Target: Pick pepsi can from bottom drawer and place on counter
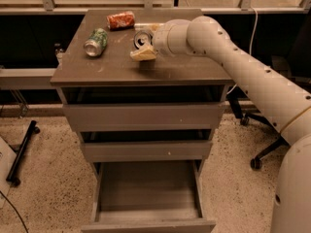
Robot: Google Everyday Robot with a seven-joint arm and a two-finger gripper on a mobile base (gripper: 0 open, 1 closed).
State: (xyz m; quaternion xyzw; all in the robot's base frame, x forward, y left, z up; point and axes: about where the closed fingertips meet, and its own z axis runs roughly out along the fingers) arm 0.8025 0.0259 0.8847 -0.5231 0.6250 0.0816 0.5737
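Note:
The pepsi can (142, 38), dark with a silver top, sits tilted at my open gripper (144, 47) on the counter (116, 69), right of its middle. The gripper is wide open at the can, and a pale finger (144, 55) shows under it. My white arm reaches in from the right. The bottom drawer (148, 224) is pulled out and I see nothing inside it. The two upper drawers are slightly ajar.
A green can (95, 41) lies on the counter's left side and a red-orange can (120, 20) lies at its back. An office chair base (265, 152) stands on the floor to the right. A black stand (20, 154) lies at the left.

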